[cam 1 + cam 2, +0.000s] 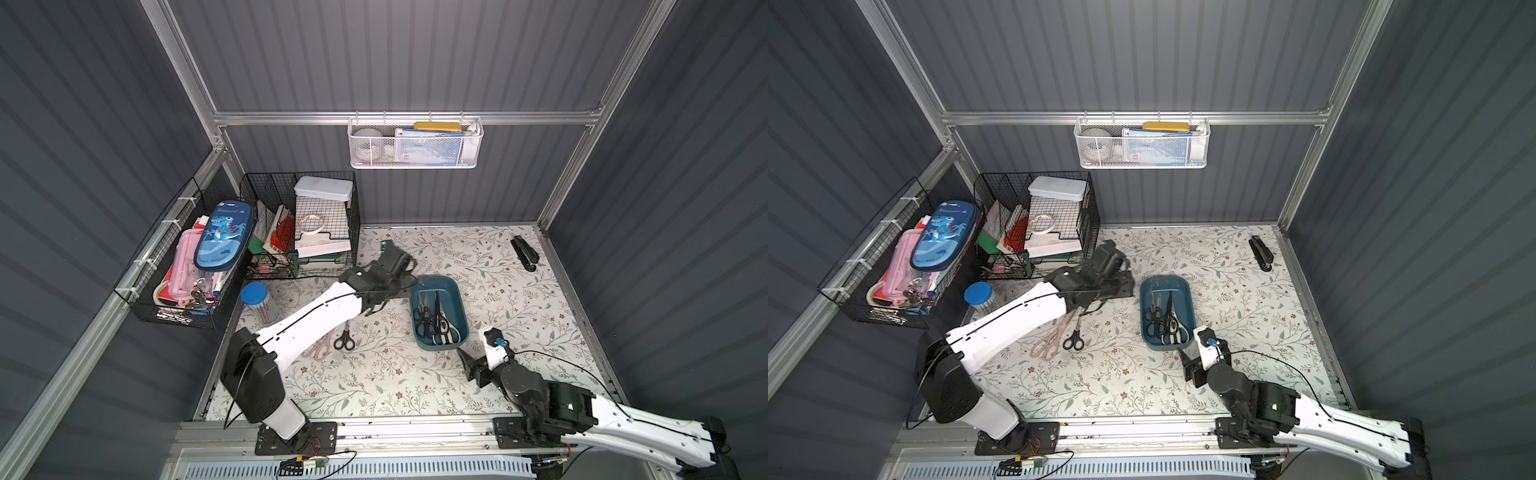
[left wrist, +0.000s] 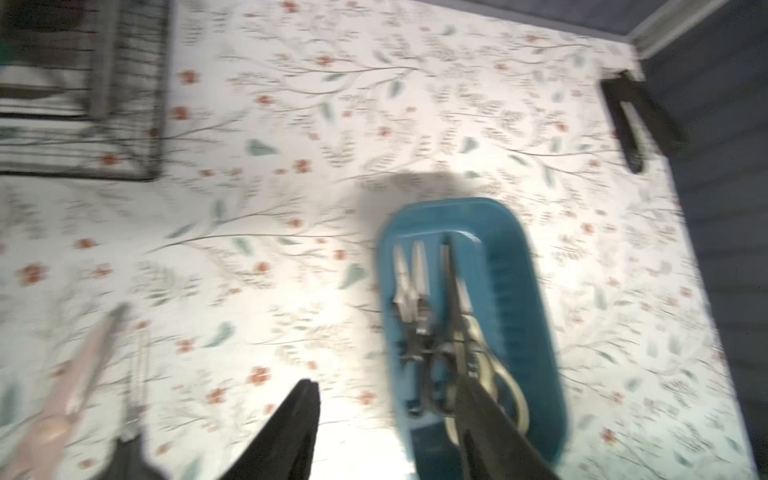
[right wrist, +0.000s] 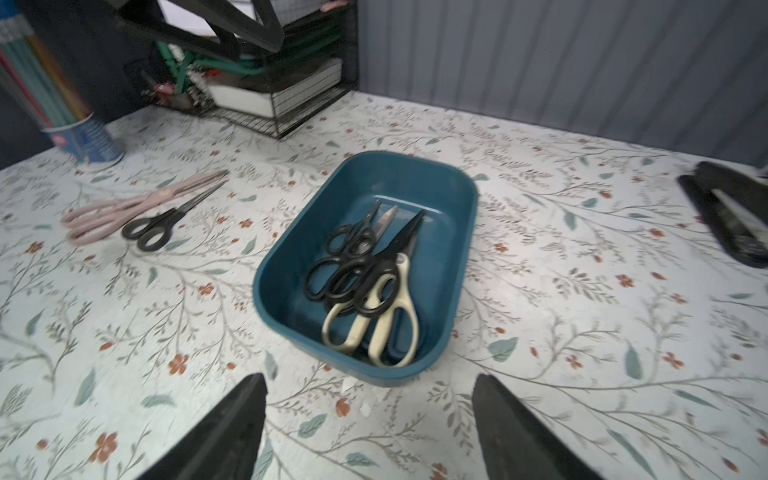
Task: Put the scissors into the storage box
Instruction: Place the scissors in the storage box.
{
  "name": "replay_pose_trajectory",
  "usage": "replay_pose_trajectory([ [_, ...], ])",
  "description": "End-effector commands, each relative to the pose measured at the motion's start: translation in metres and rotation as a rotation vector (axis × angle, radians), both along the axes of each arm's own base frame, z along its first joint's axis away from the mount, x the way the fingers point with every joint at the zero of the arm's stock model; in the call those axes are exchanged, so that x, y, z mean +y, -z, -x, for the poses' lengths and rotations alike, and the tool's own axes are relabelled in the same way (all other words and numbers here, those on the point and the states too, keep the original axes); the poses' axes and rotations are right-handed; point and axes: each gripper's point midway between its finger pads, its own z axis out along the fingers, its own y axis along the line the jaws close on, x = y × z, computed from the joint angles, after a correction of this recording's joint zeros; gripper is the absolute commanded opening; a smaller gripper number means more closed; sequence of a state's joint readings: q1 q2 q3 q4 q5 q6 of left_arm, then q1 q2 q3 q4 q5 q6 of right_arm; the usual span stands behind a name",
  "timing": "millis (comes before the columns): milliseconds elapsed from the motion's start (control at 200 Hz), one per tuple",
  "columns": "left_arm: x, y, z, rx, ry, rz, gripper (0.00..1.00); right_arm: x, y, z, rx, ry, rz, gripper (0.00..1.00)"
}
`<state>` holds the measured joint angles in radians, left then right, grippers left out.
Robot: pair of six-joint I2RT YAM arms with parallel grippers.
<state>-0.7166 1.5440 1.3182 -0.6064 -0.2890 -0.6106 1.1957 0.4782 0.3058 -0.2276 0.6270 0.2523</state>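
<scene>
- Scissors point(image 1: 434, 320) are mostly piled in the storage box point(image 1: 455, 307) mid-table in both top views. Two pairs lie outside it on the table point(image 1: 1142, 382), on the left arm's side: one pink-handled pair point(image 1: 1054, 334) and one black-handled pair point(image 1: 1075, 332).
- Left wrist view is blurry for me, but the left gripper point(image 2: 384, 382) has its fingers apart with nothing between them, by the box's edge.
- Right wrist view: the right gripper point(image 3: 365, 380) is spread wide and empty, near the box's end. Inside I count four pairs, three black-handled plus the cream shears point(image 3: 384, 320). Can't tell if more hide underneath.
</scene>
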Motion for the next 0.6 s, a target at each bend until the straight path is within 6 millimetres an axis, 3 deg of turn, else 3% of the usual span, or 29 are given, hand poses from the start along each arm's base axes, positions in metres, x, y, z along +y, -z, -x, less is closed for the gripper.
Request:
replay_pose_trajectory([
  [0,0.062,0.041,0.022,0.120,-0.028,-0.147,0.56,0.068,-0.028,0.019,0.080,-0.246,-0.122,0.77],
  [135,0.111,0.070,0.039,0.233,-0.111,-0.166,0.52,0.124,-0.026,0.022,0.199,-0.359,-0.009,0.71],
  [245,0.124,0.089,0.051,0.294,-0.122,-0.171,0.51,0.147,-0.018,0.017,0.200,-0.388,0.064,0.71],
  [405,0.125,0.118,0.062,0.397,-0.096,-0.170,0.51,0.148,-0.017,0.012,0.157,-0.370,0.042,0.73],
  [595,0.125,0.135,0.068,0.461,-0.065,-0.203,0.49,0.119,-0.012,0.009,0.144,-0.300,0.066,0.73],
])
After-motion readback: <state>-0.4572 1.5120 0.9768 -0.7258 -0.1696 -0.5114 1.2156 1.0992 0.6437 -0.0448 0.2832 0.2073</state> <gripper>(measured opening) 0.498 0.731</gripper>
